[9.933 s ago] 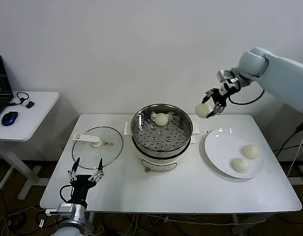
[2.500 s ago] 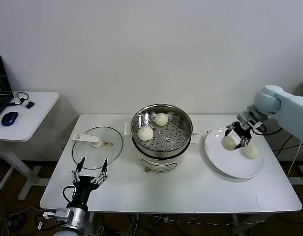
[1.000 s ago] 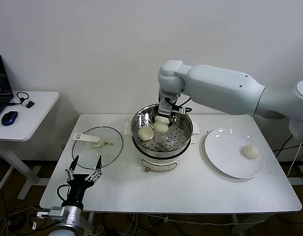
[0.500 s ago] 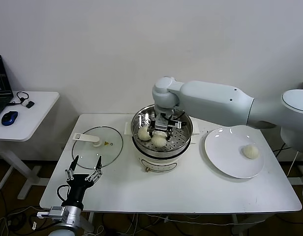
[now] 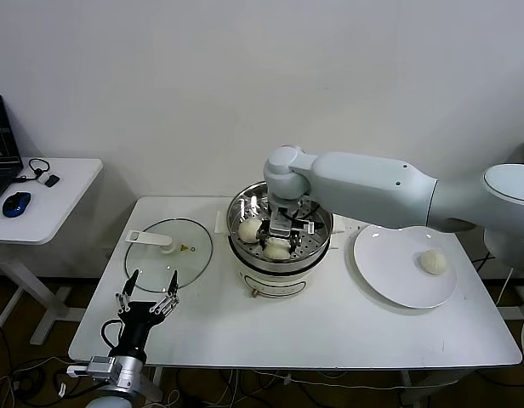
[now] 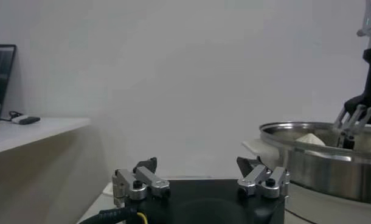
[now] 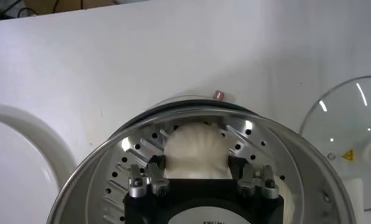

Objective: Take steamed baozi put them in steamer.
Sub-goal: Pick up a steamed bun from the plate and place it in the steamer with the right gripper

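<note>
Baozi count: three in the steamer (image 5: 280,255), which sits mid-table (image 5: 330,331), and one alone on the plate (image 5: 390,276) to the right. Right gripper (image 5: 281,229) is down inside the steamer, its fingers (image 7: 155,176) straddling the near bun (image 7: 194,149); whether they are gripping or letting go, I cannot tell. Another bun (image 5: 248,229) lies on the steamer's left side. Glass lid (image 5: 168,249) lies flat to the left. Left gripper (image 5: 147,299) hangs splayed open at the near left edge.
</note>
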Controlling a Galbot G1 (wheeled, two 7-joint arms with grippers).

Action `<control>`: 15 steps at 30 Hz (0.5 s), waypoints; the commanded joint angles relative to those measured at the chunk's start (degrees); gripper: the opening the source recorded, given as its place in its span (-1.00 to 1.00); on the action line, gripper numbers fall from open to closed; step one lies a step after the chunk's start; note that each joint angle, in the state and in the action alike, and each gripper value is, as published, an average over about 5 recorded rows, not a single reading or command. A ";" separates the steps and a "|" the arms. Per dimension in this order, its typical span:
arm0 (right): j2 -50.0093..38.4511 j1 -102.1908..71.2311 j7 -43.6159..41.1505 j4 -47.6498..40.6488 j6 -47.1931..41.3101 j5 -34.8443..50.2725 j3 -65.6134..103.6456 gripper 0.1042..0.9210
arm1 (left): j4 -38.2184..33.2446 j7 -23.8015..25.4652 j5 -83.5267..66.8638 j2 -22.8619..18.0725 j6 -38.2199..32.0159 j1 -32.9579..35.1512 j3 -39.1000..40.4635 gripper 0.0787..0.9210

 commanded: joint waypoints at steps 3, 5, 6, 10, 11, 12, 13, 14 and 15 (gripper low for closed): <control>-0.56 -0.23 0.22 0.54 0.14 -0.04 0.14 0.56 | -0.04 -0.01 0.03 -0.07 0.15 -0.09 0.09 0.77; -0.75 -0.06 0.14 0.48 0.35 0.18 0.27 0.66 | -0.04 -0.02 0.05 -0.08 0.18 -0.10 0.12 0.77; -0.86 0.03 0.10 0.44 0.47 0.28 0.34 0.69 | -0.05 -0.02 0.06 -0.08 0.19 -0.10 0.14 0.77; -1.24 0.66 -0.01 0.05 0.77 1.12 0.95 0.76 | -0.17 -0.02 0.11 -0.10 0.28 -0.08 0.19 0.77; -1.31 0.99 -0.07 -0.26 0.96 1.41 1.28 0.76 | -0.23 -0.01 0.11 -0.10 0.30 -0.08 0.21 0.77; -1.40 1.37 -0.16 -0.64 1.18 1.71 1.67 0.76 | -0.29 -0.01 0.11 -0.10 0.31 -0.08 0.21 0.77; -1.49 1.82 -0.28 -1.03 1.38 2.00 2.00 0.76 | -0.35 -0.01 0.11 -0.10 0.33 -0.08 0.21 0.77; -1.63 2.32 -0.40 -1.45 1.56 2.37 2.27 0.76 | -0.41 -0.01 0.12 -0.10 0.34 -0.08 0.21 0.77; -1.85 2.89 -0.52 -1.90 1.83 2.77 2.53 0.76 | -0.46 -0.01 0.12 -0.09 0.34 -0.07 0.22 0.77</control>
